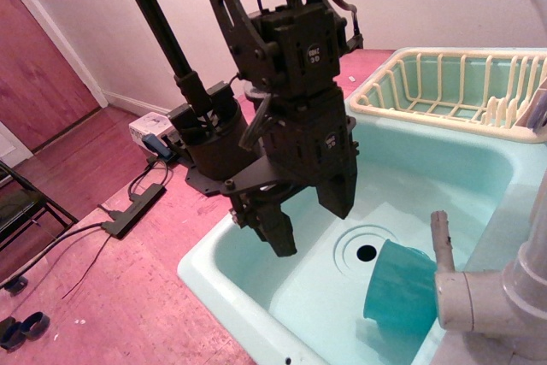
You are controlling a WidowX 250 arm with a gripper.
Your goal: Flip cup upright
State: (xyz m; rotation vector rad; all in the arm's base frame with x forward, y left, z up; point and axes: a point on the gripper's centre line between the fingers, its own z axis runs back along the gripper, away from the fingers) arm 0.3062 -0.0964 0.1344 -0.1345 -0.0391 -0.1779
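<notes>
The teal-green cup (400, 288) sits in the pale aqua sink (479, 179) at the lower right, just right of the drain (367, 253). It stands mouth-down or tilted, wider end low; its handle is not visible. A grey faucet pipe (461, 292) covers its right side. My black gripper (312, 224) hangs over the sink's left part, above and left of the drain, well clear of the cup. Its two fingers are spread apart with nothing between them.
A cream dish rack (453, 83) sits behind the sink at the upper right. The grey faucet and its stub (441, 237) crowd the right front corner. The sink's front rim (218, 292) runs along the lower left. Cables and a power strip (132, 209) lie on the table top.
</notes>
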